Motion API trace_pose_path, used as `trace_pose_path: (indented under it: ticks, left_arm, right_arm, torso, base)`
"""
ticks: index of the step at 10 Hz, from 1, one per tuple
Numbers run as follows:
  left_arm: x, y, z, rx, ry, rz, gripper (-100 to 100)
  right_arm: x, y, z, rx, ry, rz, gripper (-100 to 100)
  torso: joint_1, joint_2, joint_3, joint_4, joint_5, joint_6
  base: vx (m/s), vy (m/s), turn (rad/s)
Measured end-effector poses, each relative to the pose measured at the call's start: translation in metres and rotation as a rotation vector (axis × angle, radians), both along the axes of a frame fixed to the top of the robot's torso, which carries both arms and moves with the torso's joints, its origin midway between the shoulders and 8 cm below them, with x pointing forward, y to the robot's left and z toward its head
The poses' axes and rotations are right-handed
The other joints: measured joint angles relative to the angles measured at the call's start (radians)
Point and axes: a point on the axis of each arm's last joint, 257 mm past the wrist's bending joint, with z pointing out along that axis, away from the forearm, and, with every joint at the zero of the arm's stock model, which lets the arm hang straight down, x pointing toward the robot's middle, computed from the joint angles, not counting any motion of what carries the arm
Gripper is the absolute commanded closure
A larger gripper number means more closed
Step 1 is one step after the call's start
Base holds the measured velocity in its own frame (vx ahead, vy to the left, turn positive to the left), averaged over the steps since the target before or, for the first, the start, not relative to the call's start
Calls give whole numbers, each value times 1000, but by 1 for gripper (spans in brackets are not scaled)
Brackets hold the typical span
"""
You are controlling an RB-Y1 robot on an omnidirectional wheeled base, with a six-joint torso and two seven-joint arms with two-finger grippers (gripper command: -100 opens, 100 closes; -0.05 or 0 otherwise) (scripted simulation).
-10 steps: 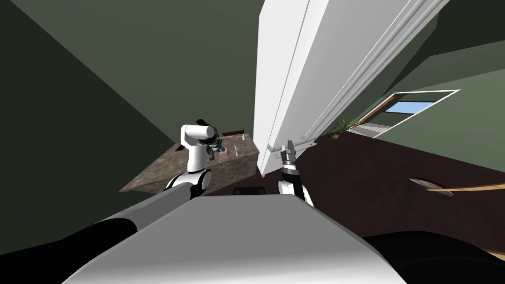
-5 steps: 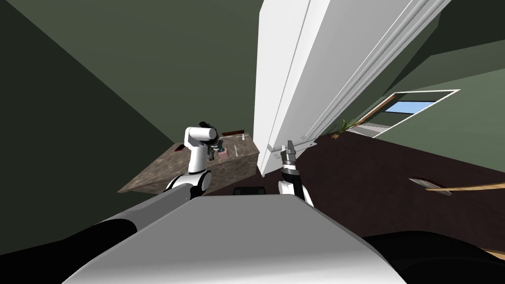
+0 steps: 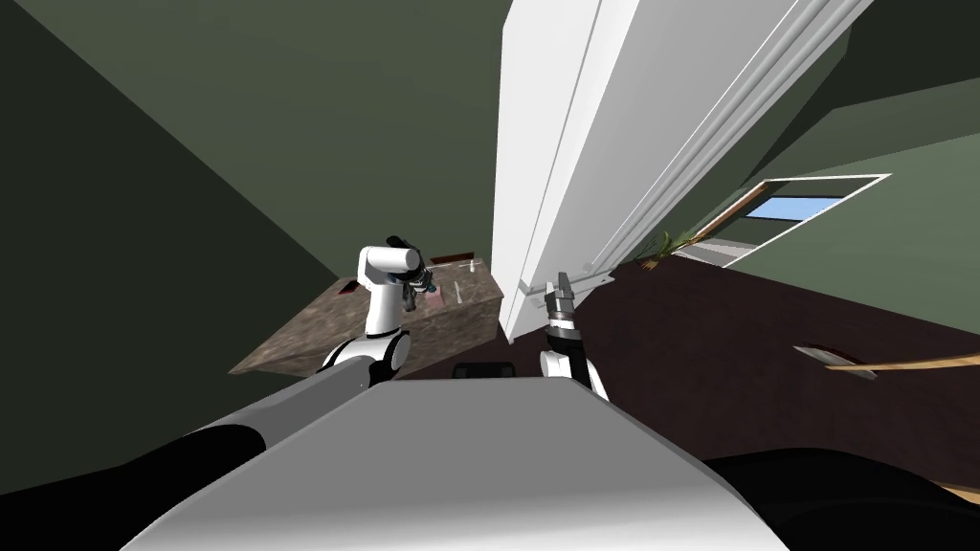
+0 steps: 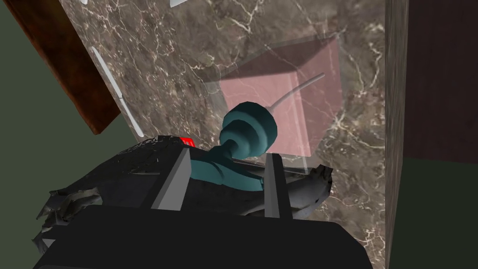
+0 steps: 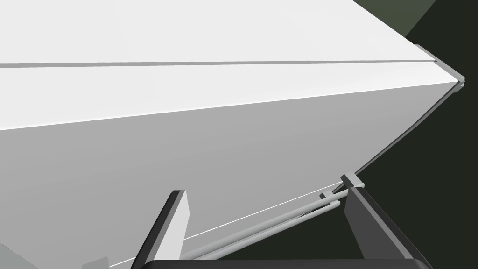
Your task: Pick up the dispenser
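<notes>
The left gripper (image 4: 228, 156) is closed narrow on the dispenser (image 4: 280, 109). Its fingers (image 4: 179, 180) press the two sides of the teal pump (image 4: 248, 127) at the spout end, close against the gripper's dark body. The round collar and the clear body (image 4: 298, 79) with its pink fill lie just beyond the fingertips. This looks like a reach onto the top of the bottle, where the pump is the slimmest part for thin blades to close on. The weight sits well away from the hold, so the bottle may swing once it is raised. It is over the marbled brown counter (image 4: 186, 60), near that counter's edge. I cannot tell whether its base touches the stone.

The right gripper (image 5: 263, 187) has its fingers spread wide with nothing between them. It faces a tall white panel (image 5: 233, 116) just past the fingertips. I judge it is parked there, clear of the working arm.
</notes>
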Motion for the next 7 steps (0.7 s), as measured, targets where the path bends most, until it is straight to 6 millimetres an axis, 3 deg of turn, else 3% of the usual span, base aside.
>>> trace_pose_path:
  ticks: [1,2,6,7]
  left_arm:
    - [0,0,0,0,-1,0,0]
    - [0,0,0,0,-1,0,100]
    - [-8,-2,14,-2,4,-1,100]
    - [-9,-2,14,-2,5,-1,0]
  right_arm:
    - [0,0,0,0,0,0,0]
    - [0,0,0,0,0,0,0]
    - [0,0,0,0,0,0,0]
    - [0,0,0,0,0,0,0]
  torso:
    - [0,0,0,0,0,0]
    - [0,0,0,0,0,0]
    - [0,0,0,0,0,0]
    - [0,0,-1,-1,0,0]
  base:
    - [0,0,0]
    - [0,0,0]
    - [0,0,0]
    - [0,0,0]
